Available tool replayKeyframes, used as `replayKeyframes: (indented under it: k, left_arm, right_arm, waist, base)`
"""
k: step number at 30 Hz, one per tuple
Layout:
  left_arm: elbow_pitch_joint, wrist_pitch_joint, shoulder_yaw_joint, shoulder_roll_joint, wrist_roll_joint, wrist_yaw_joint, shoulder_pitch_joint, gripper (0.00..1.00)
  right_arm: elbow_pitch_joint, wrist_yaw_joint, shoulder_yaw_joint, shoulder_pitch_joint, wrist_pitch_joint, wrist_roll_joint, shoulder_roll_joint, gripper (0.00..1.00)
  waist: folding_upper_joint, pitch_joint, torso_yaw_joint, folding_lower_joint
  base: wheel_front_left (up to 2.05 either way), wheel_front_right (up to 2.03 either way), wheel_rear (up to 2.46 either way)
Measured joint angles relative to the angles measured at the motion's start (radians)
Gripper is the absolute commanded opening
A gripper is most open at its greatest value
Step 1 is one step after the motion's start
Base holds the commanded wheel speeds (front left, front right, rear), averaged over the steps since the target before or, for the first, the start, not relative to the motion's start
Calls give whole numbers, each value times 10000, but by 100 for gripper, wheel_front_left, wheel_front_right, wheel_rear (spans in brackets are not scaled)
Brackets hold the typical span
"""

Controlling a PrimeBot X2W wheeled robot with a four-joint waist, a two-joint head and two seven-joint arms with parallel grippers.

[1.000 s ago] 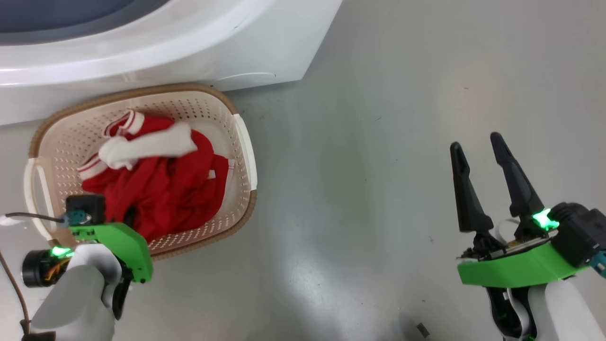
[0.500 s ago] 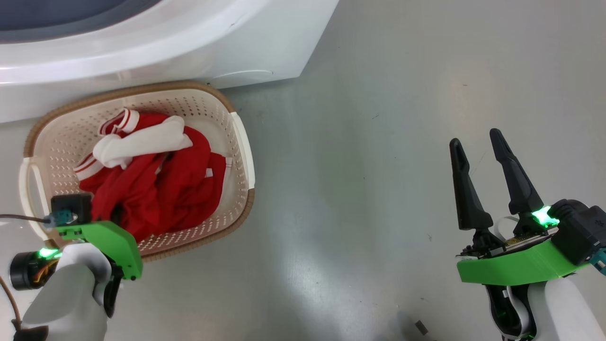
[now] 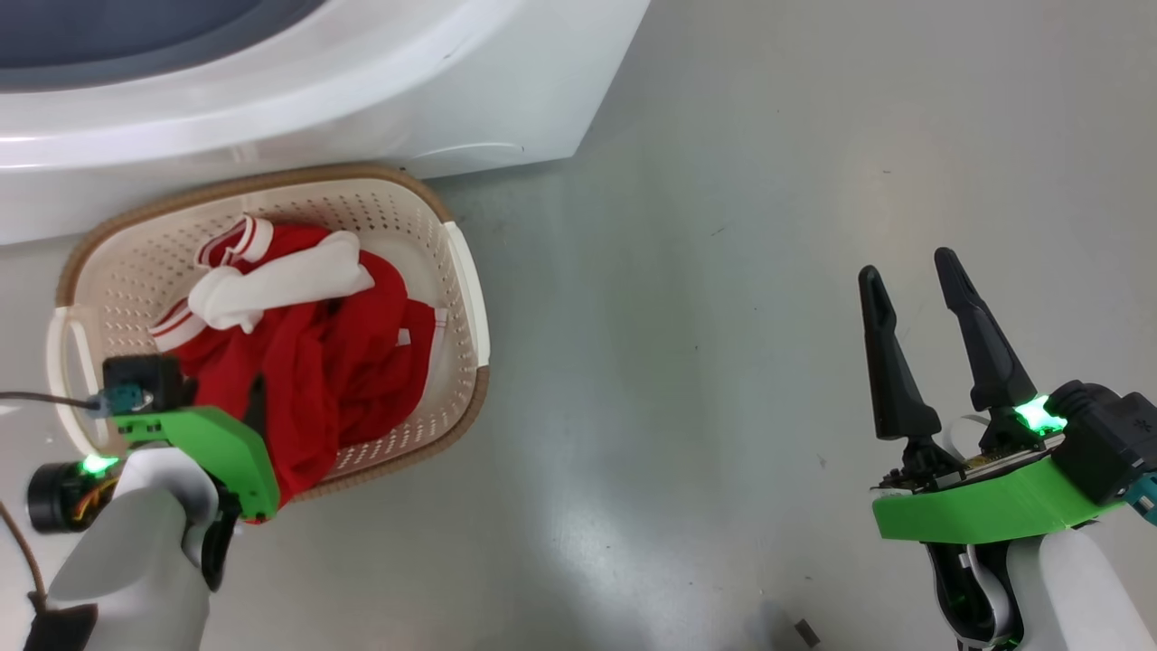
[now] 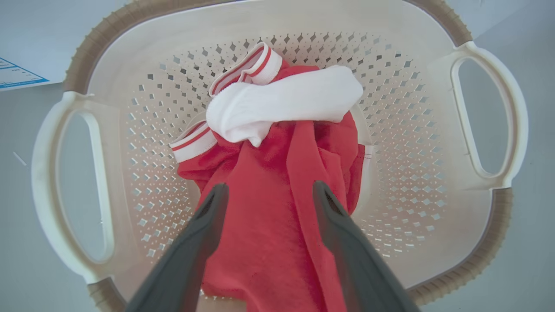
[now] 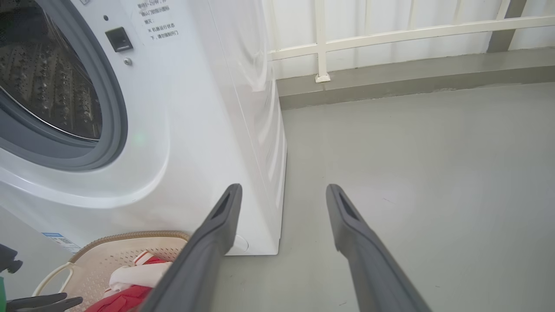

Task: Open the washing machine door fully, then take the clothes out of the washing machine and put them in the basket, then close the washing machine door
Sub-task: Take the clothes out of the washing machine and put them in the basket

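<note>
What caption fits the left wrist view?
Open left gripper over bright red white-trimmed clothes in cream perforated plastic basket.

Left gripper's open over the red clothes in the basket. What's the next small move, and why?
Probably close the left gripper on the clothes. Its fingers stand apart with red fabric between them, the clothes lie in the basket, and the visible part of the drum looks empty.
</note>
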Motion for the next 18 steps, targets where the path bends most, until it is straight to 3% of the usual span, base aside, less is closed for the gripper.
replayKeyframes:
  k: [18]
  left_arm:
    - [-1118,-639,-77,-222,-157,-234,234,100]
  right_arm:
    - [178,0,-121,55,0,-17,0,100]
  waist:
    - [0,-885,372,0]
  base:
    - [0,0,0]
